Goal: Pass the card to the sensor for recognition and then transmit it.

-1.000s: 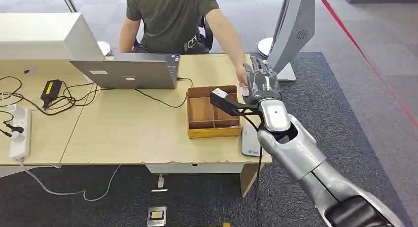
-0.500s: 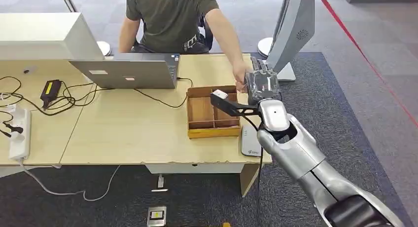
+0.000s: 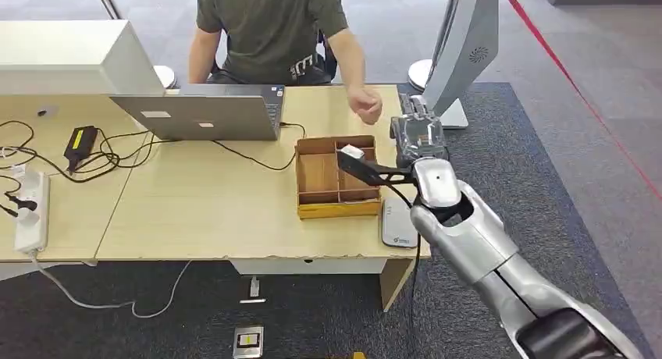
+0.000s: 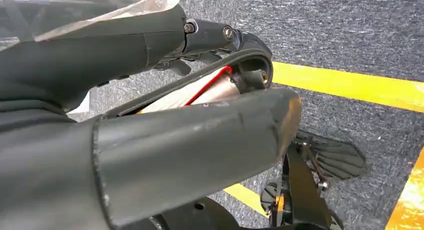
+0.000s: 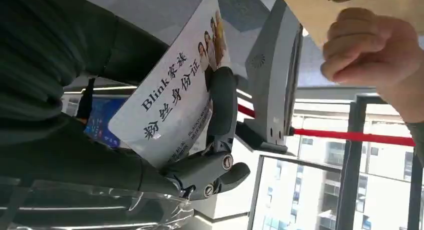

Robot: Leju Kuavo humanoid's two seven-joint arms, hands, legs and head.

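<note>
My right hand (image 3: 418, 136) hovers over the table's right end, just right of the cardboard box. In the right wrist view it (image 5: 220, 115) pinches a white card (image 5: 172, 92) printed with dark text and a small photo, dark fingers across its face. A grey sensor pad (image 3: 396, 223) lies flat at the table's front right corner, under my forearm. A person's hand (image 3: 365, 104) is curled and apart from the card, also close in the right wrist view (image 5: 372, 50). My left hand (image 4: 190, 140) hangs over the carpet, fingers stretched out and holding nothing.
A divided cardboard box (image 3: 337, 211) stands empty. A laptop (image 3: 204, 115), cables and a power strip (image 3: 31, 211) lie to the left. A grey kiosk stand (image 3: 460, 47) rises at the right. The person sits behind the table.
My right hand's fingers have closed on the card. The person's hand has let go and drawn back from my hand, toward the laptop.
</note>
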